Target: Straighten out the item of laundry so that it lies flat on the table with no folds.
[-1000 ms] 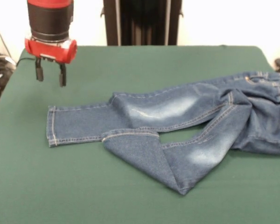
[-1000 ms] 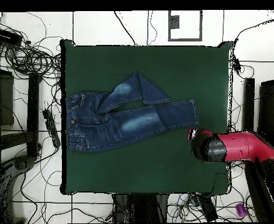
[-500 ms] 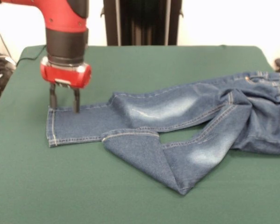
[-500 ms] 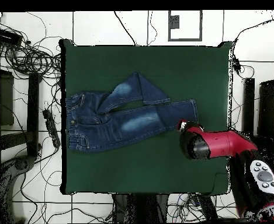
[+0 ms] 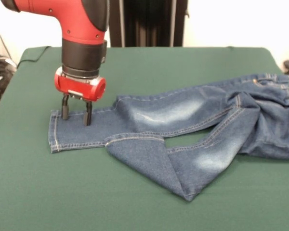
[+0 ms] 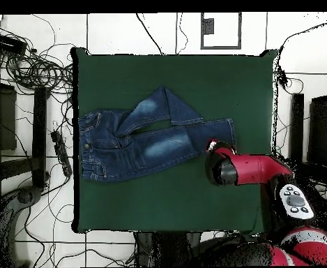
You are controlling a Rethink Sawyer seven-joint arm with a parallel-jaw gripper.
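Gripper [image 5: 76,116] has swung in from off the cloth and dropped, fingers apart, onto the jeans [image 5: 183,125] near the straight leg's cuff on the table [image 5: 48,192]; other leg remains folded, so flattening is barely begun.

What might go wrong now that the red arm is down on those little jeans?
The open tool stands over the straight leg of the small blue denim jeans, not the folded one; pulling there may leave that fold. The waistband lies at the edge of the dark green felt table, so dragging could shift the whole garment.
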